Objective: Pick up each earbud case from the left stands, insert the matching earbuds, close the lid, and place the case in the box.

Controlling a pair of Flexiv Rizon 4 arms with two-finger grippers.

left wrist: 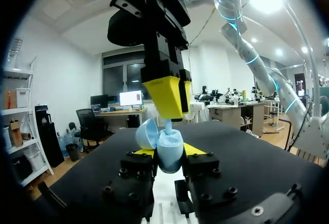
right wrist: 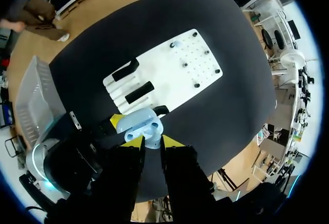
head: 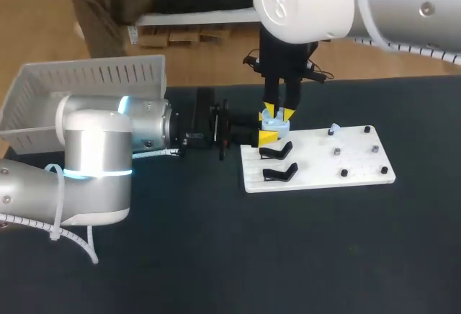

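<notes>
Nearest: left claw (left wrist: 169,153) clamps open earbud case (left wrist: 163,144); left wrist view alone shows right claw (left wrist: 172,106) pinching earbud (left wrist: 168,126) above.

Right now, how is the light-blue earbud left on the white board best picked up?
Grip the earbud by its two sides, coming straight down. It sticks up from the white board near the far edge, with the nearest pegs well apart, so there should be room on either side. Its finer shape is too small to tell.
</notes>
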